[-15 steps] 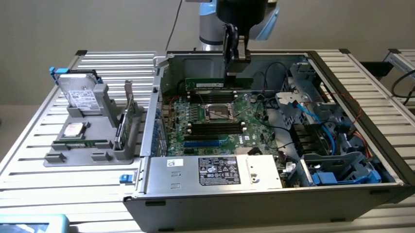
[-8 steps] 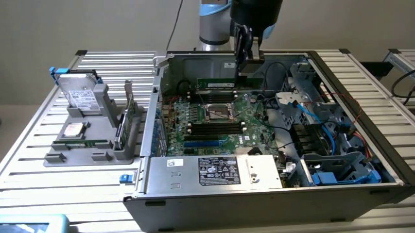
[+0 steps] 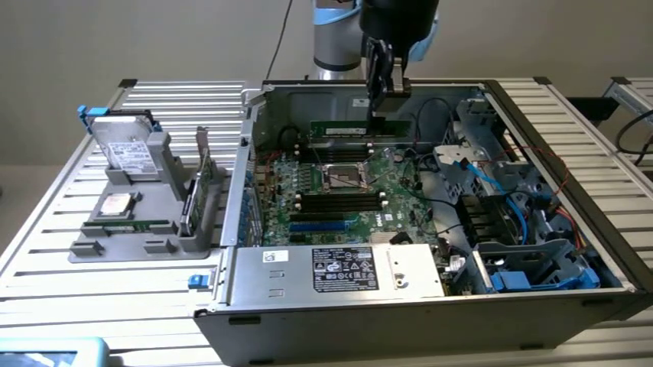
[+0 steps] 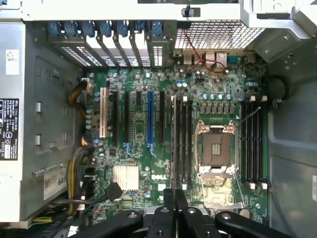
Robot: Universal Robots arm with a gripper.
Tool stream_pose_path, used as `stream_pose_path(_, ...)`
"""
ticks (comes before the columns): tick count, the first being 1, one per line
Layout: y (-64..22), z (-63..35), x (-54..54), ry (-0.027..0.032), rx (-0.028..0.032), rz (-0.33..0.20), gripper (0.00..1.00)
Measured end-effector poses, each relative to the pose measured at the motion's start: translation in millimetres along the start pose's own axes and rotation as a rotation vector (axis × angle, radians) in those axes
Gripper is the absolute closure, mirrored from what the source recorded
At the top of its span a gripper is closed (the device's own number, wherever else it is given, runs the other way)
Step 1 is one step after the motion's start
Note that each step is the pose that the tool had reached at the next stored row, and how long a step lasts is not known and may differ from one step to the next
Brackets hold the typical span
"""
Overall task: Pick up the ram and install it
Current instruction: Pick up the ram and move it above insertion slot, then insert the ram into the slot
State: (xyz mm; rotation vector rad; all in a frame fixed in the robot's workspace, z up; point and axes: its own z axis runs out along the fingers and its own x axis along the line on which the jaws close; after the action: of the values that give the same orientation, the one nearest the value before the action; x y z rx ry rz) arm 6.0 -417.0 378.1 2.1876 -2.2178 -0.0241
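Green and narrow, the ram [image 3: 359,130] is hanging lengthwise in the upper centre of the exterior view. The gripper [image 3: 386,113] is pinching it from above, its jaws clenching the stick. The arm [image 3: 337,38] is reaching straight down from the top edge of the frame into the open computer case [image 3: 306,336]. It is holding the stick over the motherboard [image 3: 337,191], close to the case's far wall; whether the stick is touching a slot I cannot tell.

In the wrist view the gripper [image 4: 174,201] is pointing down at the board. The ram [image 4: 173,144] is showing edge-on as a thin strip running alongside the black memory slots [image 4: 185,139], near the processor socket [image 4: 216,148].

The case is also housing a power supply [image 3: 342,269] at lower centre and blue cables [image 3: 479,176] at the right. At the exterior view's left, a grey holder [image 3: 107,248] is carrying a hard drive [image 3: 128,153] and an upright card [image 3: 201,183].
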Motion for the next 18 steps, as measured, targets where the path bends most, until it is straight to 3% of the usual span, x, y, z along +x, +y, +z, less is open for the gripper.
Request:
stream_pose_path(14, 0.0, 12.3, -22.3, 0.0000, 0.0000, 0.004, 0.87)
stream_pose_path(18, 2.8, 15.8, -25.3, -0.0003, 0.0029, 0.007, 0.87)
